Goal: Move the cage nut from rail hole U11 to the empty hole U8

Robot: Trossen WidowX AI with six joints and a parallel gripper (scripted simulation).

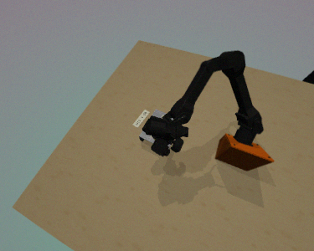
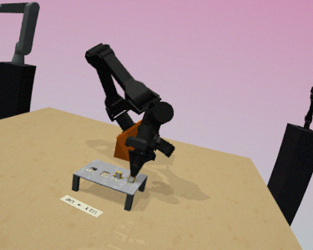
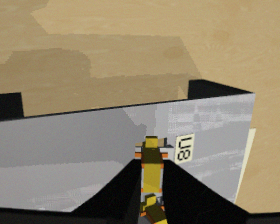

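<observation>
We hold the nut (image 2: 131, 179) (image 3: 152, 175) at center frame, left of the U8 label (image 3: 184, 145).
Our jaws pinch it, nearly closed; its long axis runs up-down.

Wooden table (image 1: 94, 171) (image 2: 39, 150) (image 3: 115, 20), four-legged grey rail plate (image 1: 146, 137) (image 2: 110, 184) (image 3: 65, 150), white label strip (image 1: 141, 118) (image 2: 81, 206) (image 3: 245, 165)

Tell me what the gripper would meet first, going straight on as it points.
The gripper points down at the rail plate; with the cage nut between its jaws, it would likely meet the plate around U8 first, though the remaining gap is unclear.
</observation>
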